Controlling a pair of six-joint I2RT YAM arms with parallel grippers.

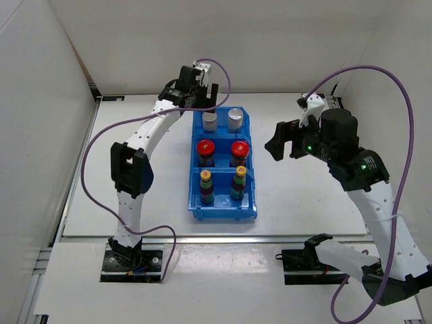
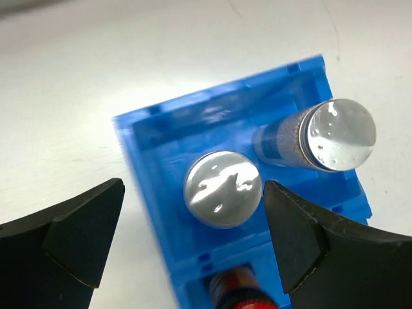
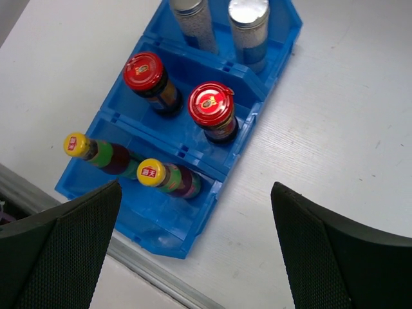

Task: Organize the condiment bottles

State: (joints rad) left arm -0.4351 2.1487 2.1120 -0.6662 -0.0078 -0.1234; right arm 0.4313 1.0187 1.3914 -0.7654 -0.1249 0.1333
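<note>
The blue three-compartment bin holds all six bottles upright. Two silver-capped cylinders stand in the far compartment, two red-lidded jars in the middle, two yellow-capped banded bottles in the near one. My left gripper hangs open and empty just above the left silver cap, its jaws wide on either side. My right gripper is open and empty in the air right of the bin; its view shows the jars and yellow caps.
White enclosure walls stand at the left, back and right. The table's metal front edge runs just near the bin. Purple cables loop from both arms. Bare table lies right of the bin.
</note>
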